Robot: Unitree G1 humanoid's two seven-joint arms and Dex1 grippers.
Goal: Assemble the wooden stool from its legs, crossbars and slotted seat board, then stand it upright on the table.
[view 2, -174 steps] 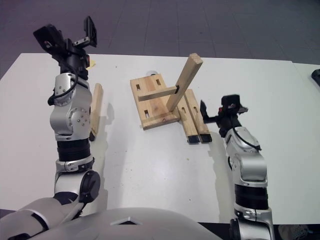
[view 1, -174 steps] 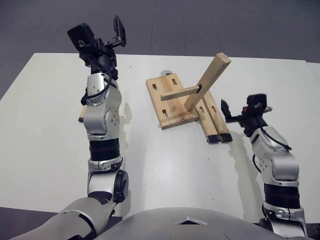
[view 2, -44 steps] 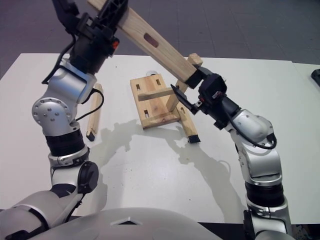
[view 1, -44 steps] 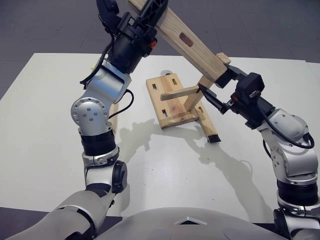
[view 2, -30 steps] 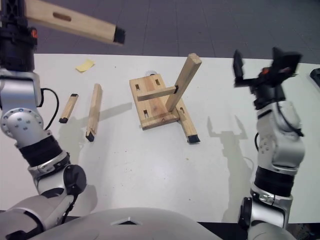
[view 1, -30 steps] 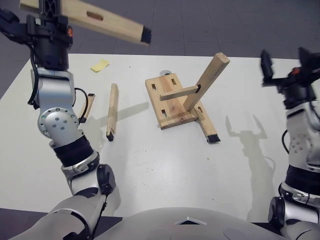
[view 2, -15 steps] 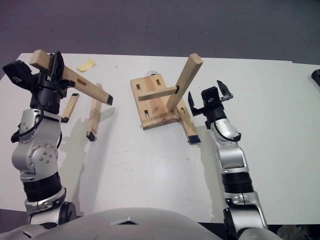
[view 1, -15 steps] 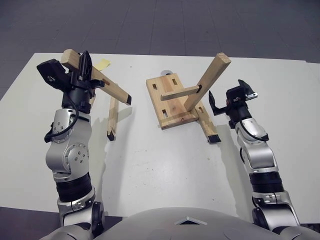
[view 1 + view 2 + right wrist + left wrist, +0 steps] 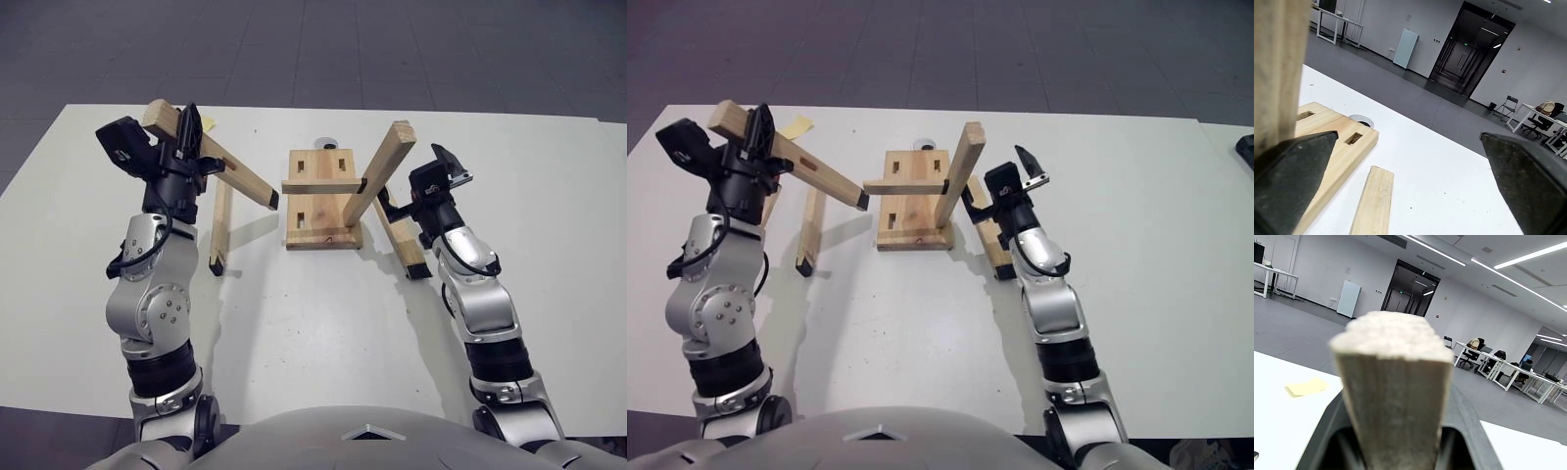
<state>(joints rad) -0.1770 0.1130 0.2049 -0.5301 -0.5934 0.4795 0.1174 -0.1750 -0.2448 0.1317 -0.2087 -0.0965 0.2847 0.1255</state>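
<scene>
A white counter (image 9: 313, 333) spans the scene, with dark grey tiled floor (image 9: 392, 49) beyond its far edge. A yellow sticky note (image 9: 795, 125) lies flat on the counter's far left part. A round grommet (image 9: 326, 142) is set into the counter near the middle of the far edge. A small black object (image 9: 1246, 147) sits at the far right. The room behind has a dark doorway (image 9: 1469, 44), a white cabinet (image 9: 1407, 48) just beside it, desks with chairs (image 9: 1508, 372) and ceiling light strips (image 9: 1528, 254).
</scene>
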